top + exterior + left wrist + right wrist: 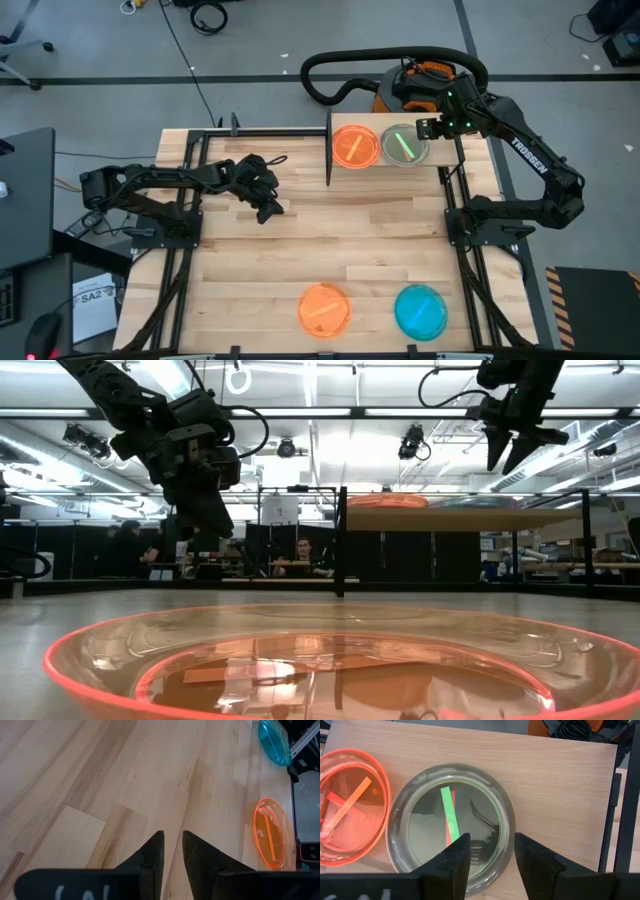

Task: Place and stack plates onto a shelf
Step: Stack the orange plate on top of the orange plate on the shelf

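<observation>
The shelf point(452, 155) stands at the table's far side, right of the middle. Two plate stacks rest on its board point(560, 780): an orange stack point(352, 146) on the left and a green-streaked stack point(452, 827) on the right. An orange plate point(323, 308) and a blue plate point(420, 310) lie flat on the table near its front edge. My right gripper point(491, 847) is open and empty, above the green stack's near-right rim. My left gripper point(173, 845) hangs over bare table at the left-middle point(270, 210), with a narrow gap between its fingers, holding nothing.
The shelf's black frame post point(329, 150) stands at its left end. Black rails run along the table's left and right sides. In the low view the orange plate point(300, 660) fills the foreground. Bare wood lies between the shelf and the two plates near the front edge.
</observation>
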`<action>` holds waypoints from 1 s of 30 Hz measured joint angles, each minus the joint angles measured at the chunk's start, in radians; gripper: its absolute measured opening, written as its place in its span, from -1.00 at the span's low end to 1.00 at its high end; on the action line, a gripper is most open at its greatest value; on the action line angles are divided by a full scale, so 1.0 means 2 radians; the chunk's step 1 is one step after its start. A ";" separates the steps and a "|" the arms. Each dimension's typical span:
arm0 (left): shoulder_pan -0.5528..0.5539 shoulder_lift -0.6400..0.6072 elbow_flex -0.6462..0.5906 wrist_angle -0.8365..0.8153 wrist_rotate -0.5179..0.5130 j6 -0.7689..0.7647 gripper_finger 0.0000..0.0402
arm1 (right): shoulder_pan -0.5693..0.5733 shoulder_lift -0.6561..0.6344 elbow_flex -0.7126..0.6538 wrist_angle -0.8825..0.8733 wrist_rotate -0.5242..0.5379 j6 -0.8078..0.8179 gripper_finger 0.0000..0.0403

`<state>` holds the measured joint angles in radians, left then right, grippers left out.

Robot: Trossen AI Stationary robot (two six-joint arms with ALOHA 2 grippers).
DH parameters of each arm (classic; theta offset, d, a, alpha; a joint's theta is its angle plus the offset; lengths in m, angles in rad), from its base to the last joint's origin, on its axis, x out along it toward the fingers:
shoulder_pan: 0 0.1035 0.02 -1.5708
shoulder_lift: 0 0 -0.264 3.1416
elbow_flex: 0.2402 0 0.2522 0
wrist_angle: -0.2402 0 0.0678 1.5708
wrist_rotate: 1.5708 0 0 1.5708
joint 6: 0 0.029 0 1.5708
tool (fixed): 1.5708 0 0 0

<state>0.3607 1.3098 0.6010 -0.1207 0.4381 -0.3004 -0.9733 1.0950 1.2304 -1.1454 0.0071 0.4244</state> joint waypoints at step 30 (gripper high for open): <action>-0.089 0.000 0.000 0.007 -0.013 -0.060 -0.62 | 0.160 -0.005 0.000 -0.011 -0.025 0.074 -0.16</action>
<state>0.1827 1.3098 0.6010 -0.1063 0.4129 -0.4207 -0.6524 1.0844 1.2301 -1.1679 -0.0432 0.5721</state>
